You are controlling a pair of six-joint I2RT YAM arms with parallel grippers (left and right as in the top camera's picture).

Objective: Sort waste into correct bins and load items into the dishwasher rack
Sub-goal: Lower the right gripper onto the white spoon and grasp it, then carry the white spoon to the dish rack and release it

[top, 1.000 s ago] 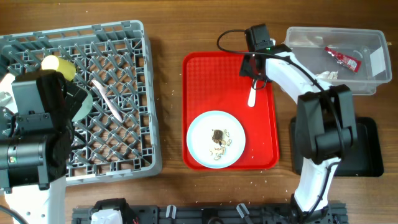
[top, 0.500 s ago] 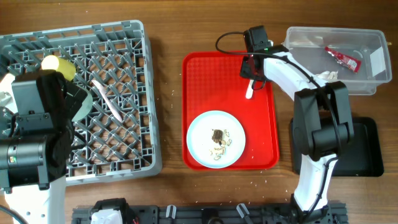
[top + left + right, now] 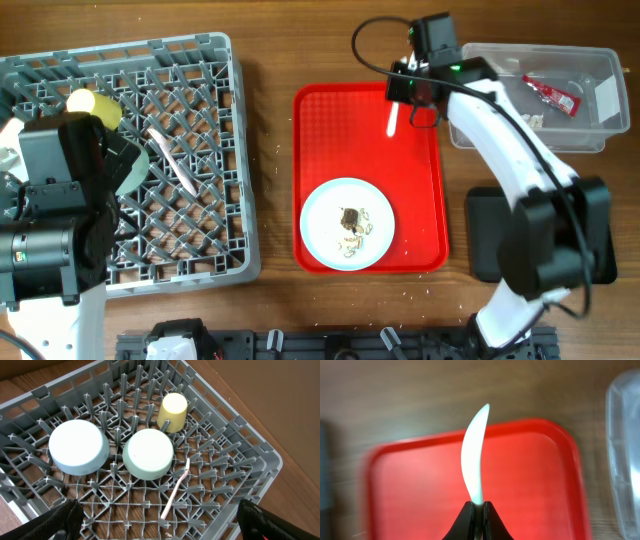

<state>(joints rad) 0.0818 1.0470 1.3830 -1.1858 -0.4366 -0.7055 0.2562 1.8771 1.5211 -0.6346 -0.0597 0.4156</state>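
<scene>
My right gripper (image 3: pixel 408 95) is shut on the neck of a white plastic spoon (image 3: pixel 392 118), held above the back of the red tray (image 3: pixel 330 130). In the right wrist view the spoon (image 3: pixel 474 455) sticks up edge-on from the closed gripper (image 3: pixel 477 505). The grey dishwasher rack (image 3: pixel 240 425) holds a yellow cup (image 3: pixel 173 409), two mint bowls (image 3: pixel 79 446) (image 3: pixel 148 453) upside down, and a white utensil (image 3: pixel 175 492). My left gripper (image 3: pixel 162 530) hangs open over the rack. A white plate (image 3: pixel 346 224) with food scraps (image 3: pixel 351 220) sits on the red tray.
The clear tub (image 3: pixel 590 130) at the back right holds a red wrapper (image 3: pixel 553 93) and a white tissue (image 3: pixel 527 120). The black tray (image 3: pixel 590 230) lies in front of it, partly under my right arm. My left arm (image 3: pixel 55 220) covers the rack's left side.
My right gripper has shut on the spoon and lifted it off the red tray toward the tray's back edge. The left arm has not moved.
</scene>
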